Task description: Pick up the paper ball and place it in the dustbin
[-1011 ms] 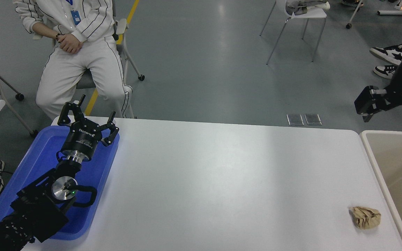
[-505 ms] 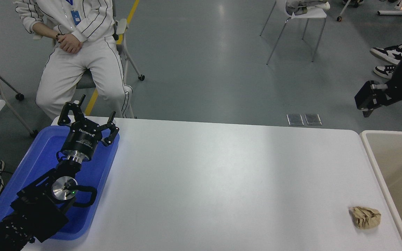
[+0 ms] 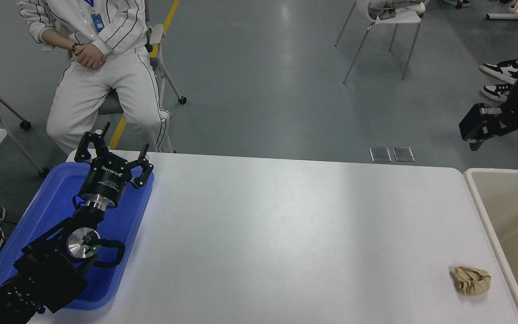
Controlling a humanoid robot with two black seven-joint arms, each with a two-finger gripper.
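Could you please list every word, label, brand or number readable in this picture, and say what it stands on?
White print on the black left gripper body, over the shallow blue plastic tray: upside down and blurred, not legible.
Blue badge on the seated person in white clothing: too small to read.
Nothing else carries text.

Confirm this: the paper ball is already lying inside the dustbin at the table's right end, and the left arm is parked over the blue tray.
Not quite. In the head view the paper ball lies on the white table, just left of the dustbin, not inside it. The left gripper is indeed parked over the blue tray.
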